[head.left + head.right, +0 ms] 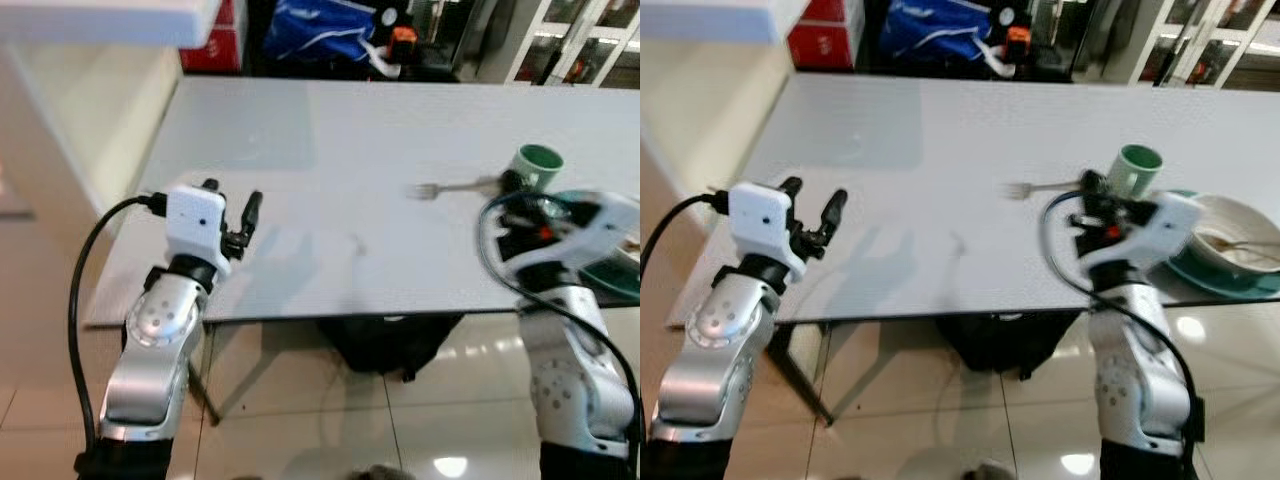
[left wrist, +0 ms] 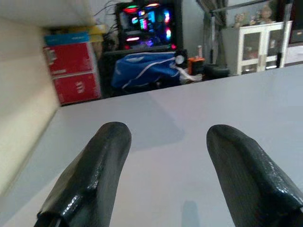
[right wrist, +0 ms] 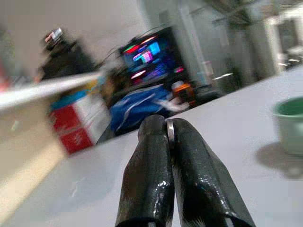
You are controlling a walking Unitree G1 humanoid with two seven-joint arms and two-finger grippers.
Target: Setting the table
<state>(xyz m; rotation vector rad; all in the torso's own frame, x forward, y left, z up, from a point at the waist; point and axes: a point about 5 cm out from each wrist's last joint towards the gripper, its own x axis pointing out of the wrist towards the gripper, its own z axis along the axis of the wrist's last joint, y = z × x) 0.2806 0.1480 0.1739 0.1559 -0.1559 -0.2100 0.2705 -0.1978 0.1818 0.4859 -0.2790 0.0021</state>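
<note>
Grey tabletop (image 1: 330, 150) fills the middle of the head views, and everything else is placed from it. Most of its surface is bare, so there is plenty of room for a place setting; its near edge runs just in front of both arms.

Toward the right end of the table sits a white bowl (image 1: 1240, 245) on a teal plate (image 1: 1200, 270), with what looks like a spoon lying in it. A green cup (image 1: 1135, 170) stands just behind it, farther in from the near edge.

The right gripper (image 3: 169, 156) is over the table beside the cup, fingers pressed together on a thin metal handle; this appears to be the fork (image 1: 1035, 187), whose tines point toward the table's middle. To set it down well, I judge it should be lowered flat and let go well clear of the cup and plate.

The left gripper (image 2: 165, 175) hovers over the table's left near corner, fingers spread, holding nothing.
</note>
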